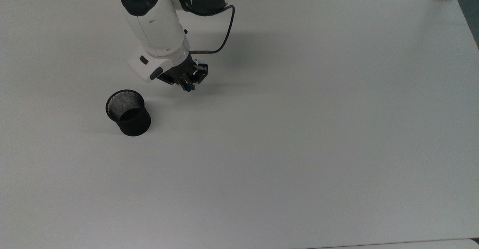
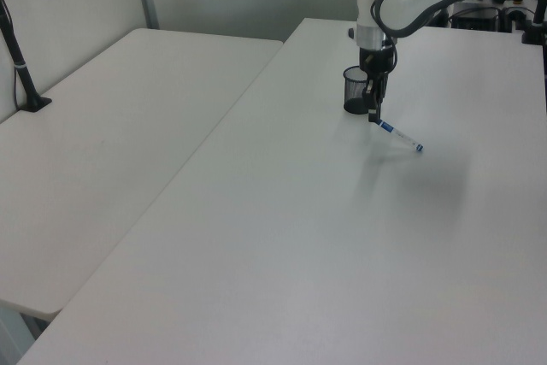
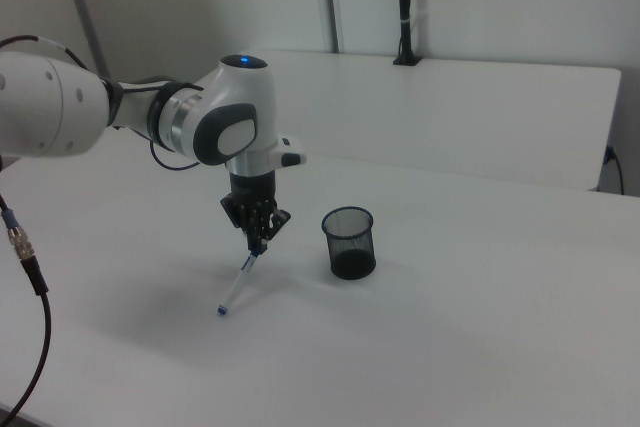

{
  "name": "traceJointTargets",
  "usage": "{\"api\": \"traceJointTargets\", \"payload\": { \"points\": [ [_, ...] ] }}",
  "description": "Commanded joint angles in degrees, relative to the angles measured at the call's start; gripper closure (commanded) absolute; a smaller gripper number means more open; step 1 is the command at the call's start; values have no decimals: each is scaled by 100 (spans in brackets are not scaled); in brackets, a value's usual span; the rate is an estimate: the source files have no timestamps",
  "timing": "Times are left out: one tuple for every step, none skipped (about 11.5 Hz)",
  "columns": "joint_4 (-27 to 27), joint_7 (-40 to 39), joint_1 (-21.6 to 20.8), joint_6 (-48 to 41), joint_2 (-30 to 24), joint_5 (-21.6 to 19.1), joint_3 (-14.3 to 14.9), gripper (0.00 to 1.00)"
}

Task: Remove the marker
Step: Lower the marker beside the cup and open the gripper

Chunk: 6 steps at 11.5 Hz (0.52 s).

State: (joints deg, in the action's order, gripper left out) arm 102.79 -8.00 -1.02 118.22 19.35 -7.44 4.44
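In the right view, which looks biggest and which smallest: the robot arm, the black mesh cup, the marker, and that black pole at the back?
1. Robot arm, by far the largest.
2. Black pole, though it stands farther back, so its true size is unsure.
3 and 4. Black mesh cup and marker: the cup is bulkier, but their lengths look alike.

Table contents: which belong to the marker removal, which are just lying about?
In the job:
- marker, held tilted at its upper end
- end effector, shut on the marker
- mesh cup, upright, no marker inside

Just there:
- table
- black clamp post on the neighbouring table
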Motion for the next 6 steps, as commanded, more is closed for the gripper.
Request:
{"api": "traceJointTargets", "payload": {
  "points": [
    [118,211,-12,237,77,216,-101,87],
    [109,211,-12,237,112,286,-171,66],
    [109,220,-12,228,121,322,-181,26],
    [92,298,-12,228,113,331,-181,9],
    [74,299,-21,219,95,340,-181,0],
    [57,308,-12,184,17,340,-181,0]
  ]
}}
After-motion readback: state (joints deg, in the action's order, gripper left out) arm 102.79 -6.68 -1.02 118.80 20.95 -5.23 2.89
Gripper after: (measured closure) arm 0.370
